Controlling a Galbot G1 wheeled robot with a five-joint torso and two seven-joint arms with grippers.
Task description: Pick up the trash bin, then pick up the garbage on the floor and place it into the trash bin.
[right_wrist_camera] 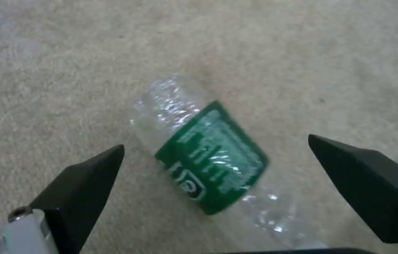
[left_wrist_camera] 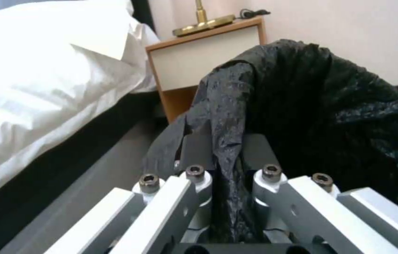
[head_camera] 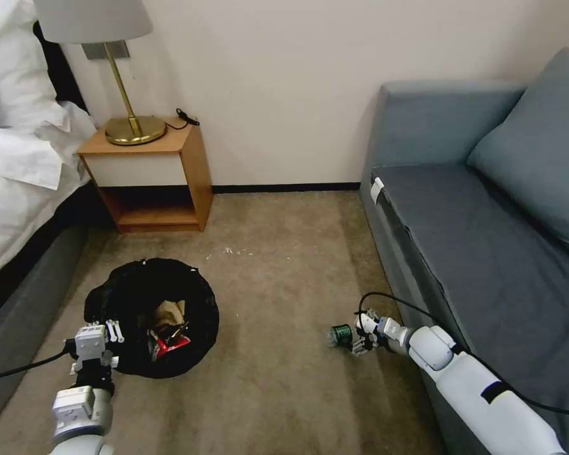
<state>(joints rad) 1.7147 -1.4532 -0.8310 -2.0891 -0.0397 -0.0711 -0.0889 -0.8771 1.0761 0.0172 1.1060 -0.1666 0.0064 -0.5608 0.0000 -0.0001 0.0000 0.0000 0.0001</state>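
Note:
The trash bin, lined with a crinkled black bag, sits low at the left over the carpet. My left gripper is shut on its near rim, with the bag pinched between the fingers. Inside the bin lie garbage pieces: a tan paper bag and a red wrapper. A green-labelled clear bottle lies on its side on the carpet beside the sofa. My right gripper is open just above it, one finger on each side of the bottle, not touching it.
A wooden nightstand with a brass lamp stands at the back wall. The bed runs along the left, the grey sofa along the right. Bare carpet with tiny white crumbs lies between.

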